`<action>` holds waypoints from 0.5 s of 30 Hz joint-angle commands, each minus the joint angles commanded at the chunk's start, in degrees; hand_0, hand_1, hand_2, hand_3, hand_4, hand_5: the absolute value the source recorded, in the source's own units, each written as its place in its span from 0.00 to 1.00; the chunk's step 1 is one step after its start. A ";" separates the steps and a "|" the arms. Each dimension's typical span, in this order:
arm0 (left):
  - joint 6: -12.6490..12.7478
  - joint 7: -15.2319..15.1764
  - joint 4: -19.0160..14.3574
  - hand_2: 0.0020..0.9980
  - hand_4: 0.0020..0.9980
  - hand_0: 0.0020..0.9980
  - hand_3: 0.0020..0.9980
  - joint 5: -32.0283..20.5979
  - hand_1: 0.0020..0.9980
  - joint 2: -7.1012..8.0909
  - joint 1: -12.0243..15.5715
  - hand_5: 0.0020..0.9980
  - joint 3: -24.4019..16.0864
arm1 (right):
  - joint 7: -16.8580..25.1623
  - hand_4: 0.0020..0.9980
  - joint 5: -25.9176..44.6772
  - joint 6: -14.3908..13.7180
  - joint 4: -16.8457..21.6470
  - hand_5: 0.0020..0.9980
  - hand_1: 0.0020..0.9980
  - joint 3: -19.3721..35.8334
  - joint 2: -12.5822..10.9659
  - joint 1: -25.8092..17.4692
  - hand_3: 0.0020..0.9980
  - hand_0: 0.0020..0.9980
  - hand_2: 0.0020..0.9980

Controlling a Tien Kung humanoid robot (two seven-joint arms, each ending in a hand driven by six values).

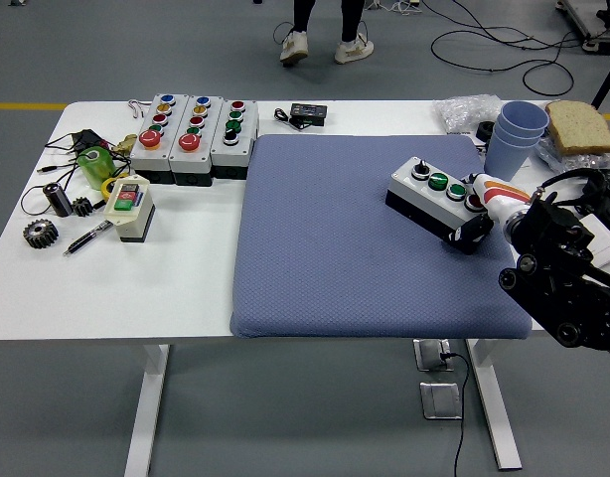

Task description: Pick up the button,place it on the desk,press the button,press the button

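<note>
A grey button box (427, 191) with a black base lies on the blue mat (335, 248) at its right side. It has a black knob, two green buttons and a red button on top. My right hand (478, 214), white and orange on a black arm, comes in from the right and closes on the box's right end, fingers over the red button and the thumb against the near side. The left arm is out of view.
Three button boxes (191, 134) stand at the back left, with a small two-button box (129, 207), gears (40, 234) and cables nearby. Blue cups (514, 134) and bread (581, 124) are at the back right. A person's feet (325, 45) show beyond the table.
</note>
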 joint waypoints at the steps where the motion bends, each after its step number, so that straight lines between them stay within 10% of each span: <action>1: 0.01 -0.04 0.00 0.67 0.34 0.62 0.59 -0.18 0.66 0.02 -0.02 0.65 0.16 | -0.16 1.00 -1.29 -0.47 0.11 0.12 0.39 -0.12 -0.09 0.07 0.73 0.50 0.55; 2: 0.01 -0.05 0.00 0.67 0.34 0.62 0.59 -0.26 0.66 0.03 -0.03 0.64 0.19 | -0.15 0.97 -2.09 -0.91 0.26 0.12 0.19 -0.22 -0.19 0.12 0.59 0.30 0.40; 7: 0.04 -0.12 0.00 0.67 0.34 0.62 0.59 -0.44 0.66 0.06 -0.07 0.64 0.23 | -0.21 0.97 -3.57 -3.79 1.66 0.12 0.19 -0.92 -1.00 0.19 0.59 0.30 0.40; 8: 0.05 -0.13 0.00 0.67 0.34 0.62 0.59 -0.51 0.66 0.07 -0.07 0.64 0.27 | -0.18 0.88 -3.70 -4.11 1.84 0.15 0.02 -1.00 -1.10 0.17 0.51 0.12 0.31; 15: 0.07 -0.17 0.00 0.67 0.33 0.62 0.59 -0.52 0.66 0.06 -0.09 0.64 0.14 | 0.83 0.89 -3.39 -6.44 7.59 0.21 0.00 -1.84 -3.11 -0.71 0.49 0.03 0.25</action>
